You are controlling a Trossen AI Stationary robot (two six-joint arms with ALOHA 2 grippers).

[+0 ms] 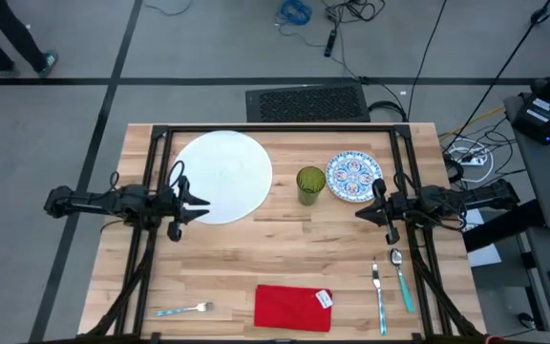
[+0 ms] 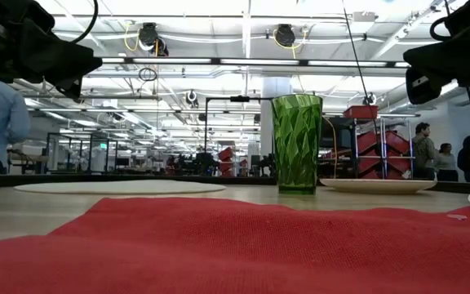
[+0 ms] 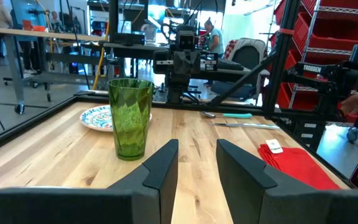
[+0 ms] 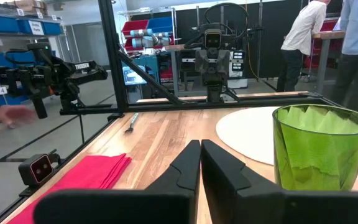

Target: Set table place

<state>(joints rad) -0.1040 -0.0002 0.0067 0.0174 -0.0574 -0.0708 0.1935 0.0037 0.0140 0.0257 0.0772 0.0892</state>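
Observation:
The big white plate (image 1: 227, 172) lies at the table's far left, the green cup (image 1: 310, 183) stands upright to its right, and the small blue-patterned plate (image 1: 355, 176) lies right of the cup. The red napkin (image 1: 292, 308) lies at the near edge, with the fork (image 1: 184, 309) to its left. The knife (image 1: 378, 287) and the teal-handled spoon (image 1: 402, 279) lie to its right. My left gripper (image 1: 201, 203) is open and empty, held above the white plate's near left part. My right gripper (image 1: 361, 212) is shut and empty, held above the table just near of the small plate.
Black frame rails (image 1: 275, 127) run along the table's far edge and down both sides under the arms. Bare wood (image 1: 285, 248) lies between the cup and the napkin. A white tag (image 1: 324, 299) lies on the napkin's right end. People stand in the room beyond the table.

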